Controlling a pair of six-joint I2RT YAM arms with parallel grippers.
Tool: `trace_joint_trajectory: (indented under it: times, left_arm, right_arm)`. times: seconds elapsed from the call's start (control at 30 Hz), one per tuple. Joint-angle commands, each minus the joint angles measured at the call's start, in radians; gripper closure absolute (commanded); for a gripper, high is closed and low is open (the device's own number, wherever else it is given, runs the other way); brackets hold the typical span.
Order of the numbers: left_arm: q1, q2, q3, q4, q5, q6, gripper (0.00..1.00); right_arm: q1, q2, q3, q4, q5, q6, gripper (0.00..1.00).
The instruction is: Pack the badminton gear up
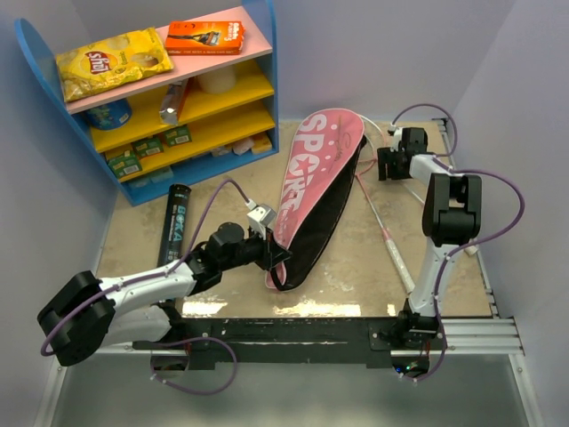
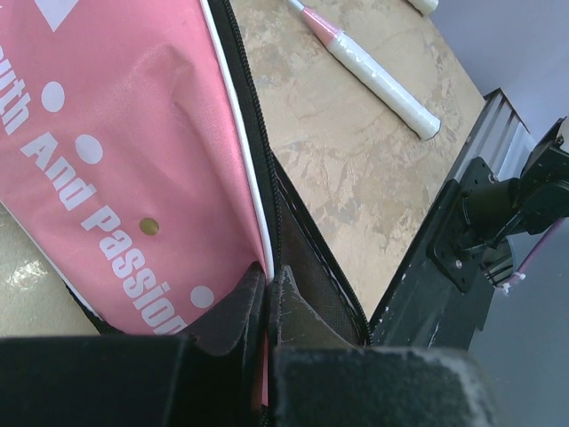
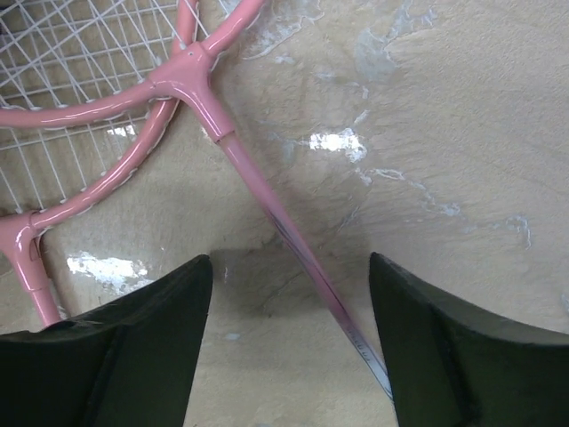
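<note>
I see the racket cover (image 1: 316,191) lying diagonally in the middle of the desk (image 1: 356,267), with the tube (image 1: 174,222) to its left and the racket (image 1: 397,258) to its right, head far, handle near. My left gripper (image 1: 281,256) sits at the cover's near end. My right gripper (image 1: 385,166) hangs over the racket's shaft by the head. At far left stands a shelf unit (image 1: 271,71), with a chip bag (image 1: 113,62) and a box (image 1: 204,37) on top.

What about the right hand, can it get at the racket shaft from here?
Probably yes. The right hand is open, one finger on each side of the pink racket shaft, with nothing else lying between them.
</note>
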Motion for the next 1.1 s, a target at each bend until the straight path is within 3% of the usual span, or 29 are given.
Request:
trace_joint_trajectory:
  times: [0.0, 0.47, 1.07]
  left_arm:
    - [0.004, -0.039, -0.006, 0.084, 0.006, 0.033, 1.0]
    - [0.004, -0.069, -0.001, 0.061, -0.006, 0.035, 1.0]
    - [0.004, -0.128, -0.032, 0.036, 0.017, 0.002, 1.0]
  right_arm:
    - [-0.002, 0.032, -0.019, -0.085, -0.017, -0.014, 0.33]
    - [0.0, 0.021, -0.064, -0.189, 0.01, 0.052, 0.58]
    - [0.024, -0.176, -0.252, -0.188, 0.096, 0.122, 0.87]
